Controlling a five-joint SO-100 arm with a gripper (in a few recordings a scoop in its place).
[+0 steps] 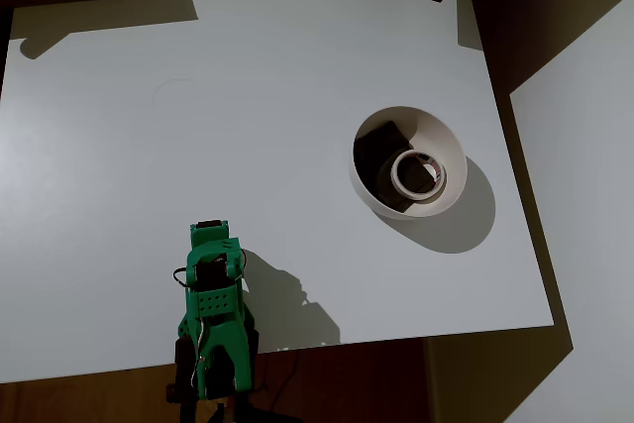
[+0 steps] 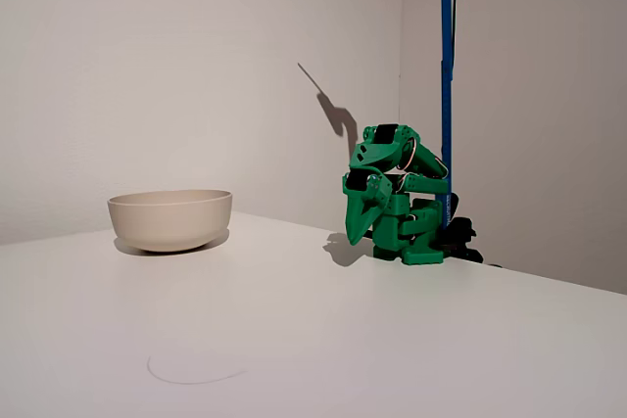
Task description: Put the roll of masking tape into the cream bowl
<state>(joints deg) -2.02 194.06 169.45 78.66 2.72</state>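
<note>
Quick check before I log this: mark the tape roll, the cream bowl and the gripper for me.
roll of masking tape [image 1: 417, 172], overhead view, on its off-white ring.
cream bowl [image 1: 443, 138], overhead view, on its inner wall.
gripper [image 2: 355, 230], fixed view, at the fingertips.

Roll of masking tape [image 1: 415, 172] hidden behind cream bowl [image 2: 170, 219] wall in fixed view.

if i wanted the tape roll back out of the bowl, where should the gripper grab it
Probably from straight above, one finger through the hole and one outside, pinching the ring wall. The roll of masking tape lies flat in the bottom of the cream bowl, hole facing up, and the bowl's high walls block any sideways approach. The near-centre side gives more room.
</note>
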